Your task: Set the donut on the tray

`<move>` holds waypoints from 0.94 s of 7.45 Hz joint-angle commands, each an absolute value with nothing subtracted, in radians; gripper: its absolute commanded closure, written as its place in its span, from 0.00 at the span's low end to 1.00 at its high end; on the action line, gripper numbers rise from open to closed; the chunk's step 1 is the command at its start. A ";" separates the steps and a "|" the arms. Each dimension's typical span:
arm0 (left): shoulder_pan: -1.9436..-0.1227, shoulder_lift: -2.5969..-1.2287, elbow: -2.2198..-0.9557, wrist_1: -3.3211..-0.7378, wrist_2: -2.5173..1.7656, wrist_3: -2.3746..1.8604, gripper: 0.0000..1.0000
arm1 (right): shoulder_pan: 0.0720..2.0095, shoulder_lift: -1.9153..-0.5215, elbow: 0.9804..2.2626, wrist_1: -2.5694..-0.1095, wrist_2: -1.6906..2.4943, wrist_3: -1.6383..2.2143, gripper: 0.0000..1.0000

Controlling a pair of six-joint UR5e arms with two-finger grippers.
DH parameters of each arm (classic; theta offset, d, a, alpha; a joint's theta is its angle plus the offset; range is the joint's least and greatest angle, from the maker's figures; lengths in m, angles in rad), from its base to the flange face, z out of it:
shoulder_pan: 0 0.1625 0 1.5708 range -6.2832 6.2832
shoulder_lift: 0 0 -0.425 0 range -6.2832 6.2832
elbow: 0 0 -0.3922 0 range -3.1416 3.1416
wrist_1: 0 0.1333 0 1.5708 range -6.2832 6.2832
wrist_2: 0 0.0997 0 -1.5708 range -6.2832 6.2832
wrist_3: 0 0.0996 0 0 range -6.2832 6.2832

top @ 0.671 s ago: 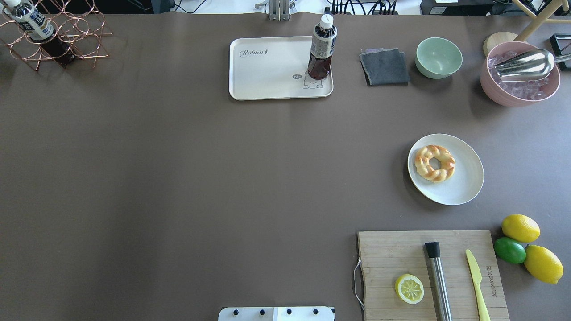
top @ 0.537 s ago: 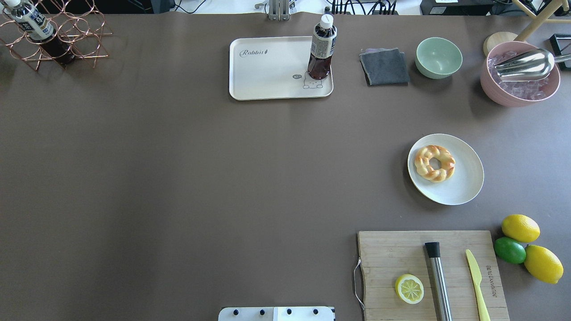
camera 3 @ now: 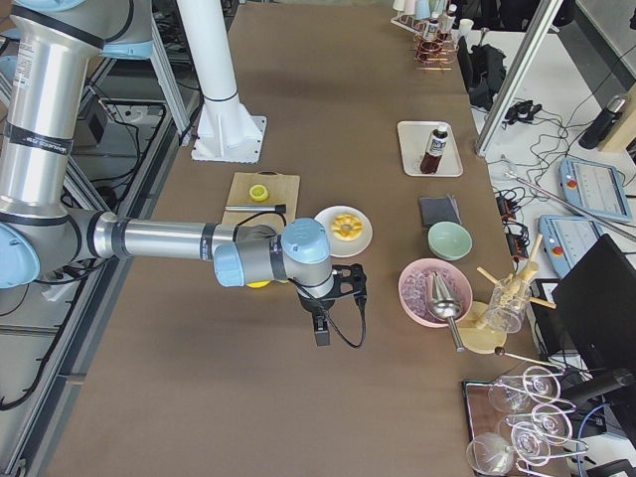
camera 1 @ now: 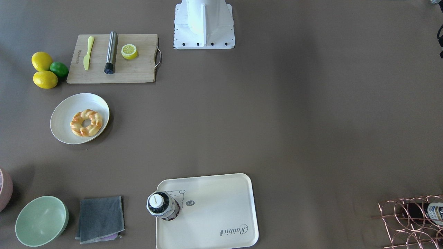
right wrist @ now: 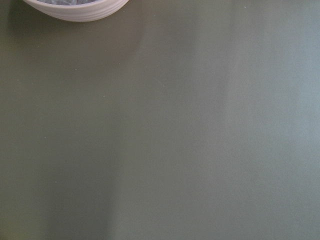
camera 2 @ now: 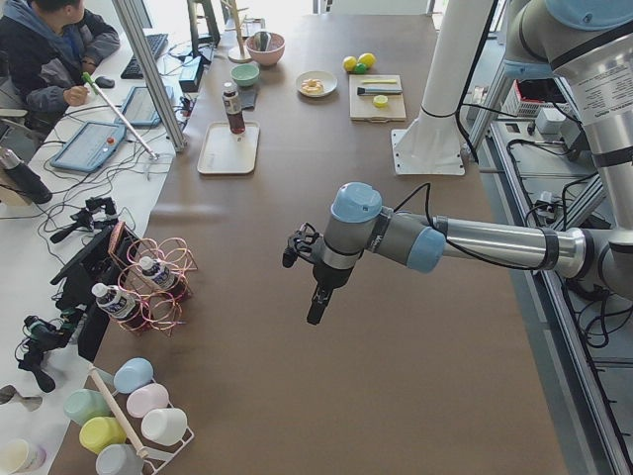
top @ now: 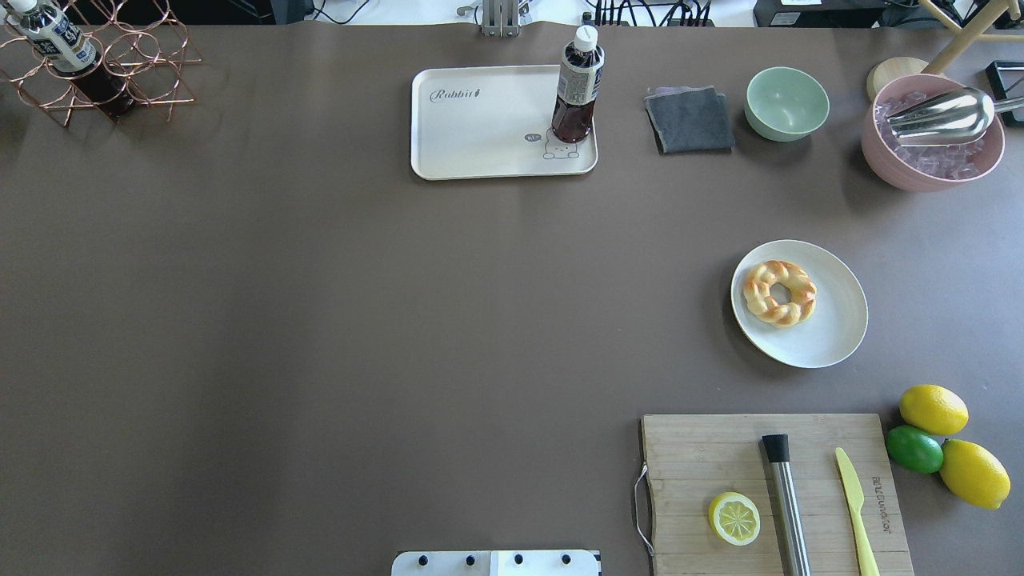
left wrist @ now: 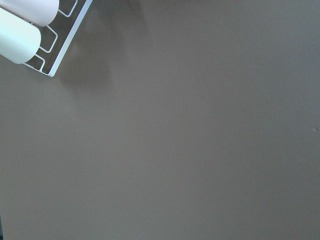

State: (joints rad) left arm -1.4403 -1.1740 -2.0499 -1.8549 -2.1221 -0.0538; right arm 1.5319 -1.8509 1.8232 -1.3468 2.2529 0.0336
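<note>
Both arms hang out toward the table's ends, the right end effector [camera 3: 321, 336] low near the pink bowl [camera 3: 434, 290] and the left end effector [camera 2: 314, 315] toward the wire rack [camera 2: 148, 282], and both are wide open. The donut [top: 779, 293] lies flat on the round white plate [top: 836, 336] on the robot's right, so an off-centre pinch could skid plate and pastry alike (nothing pins that plate down). Farther out, a tall bottle [top: 578, 88] stands on the corner of the tray [top: 480, 128] nearest the donut, and a carry arriving from that side could topple it.
</note>
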 commanded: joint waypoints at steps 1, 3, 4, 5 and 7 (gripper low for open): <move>-1.442 -1.174 -2.051 -1.855 -2.135 -0.052 0.02 | 1.531 -1.847 1.821 -1.347 2.263 0.032 0.00; -1.447 -1.166 -2.040 -1.855 -2.269 -0.048 0.02 | 1.529 -1.848 1.819 -1.347 2.264 0.032 0.00; -1.451 -1.161 -2.040 -1.853 -2.296 0.001 0.02 | 1.529 -1.848 1.821 -1.347 2.266 0.029 0.00; -1.463 -1.149 -2.046 -1.853 -2.301 0.018 0.02 | 1.529 -1.850 1.819 -1.347 2.266 0.029 0.00; -1.476 -1.146 -2.048 -1.850 -2.387 0.017 0.02 | 1.531 -1.859 1.821 -1.347 2.264 0.028 0.00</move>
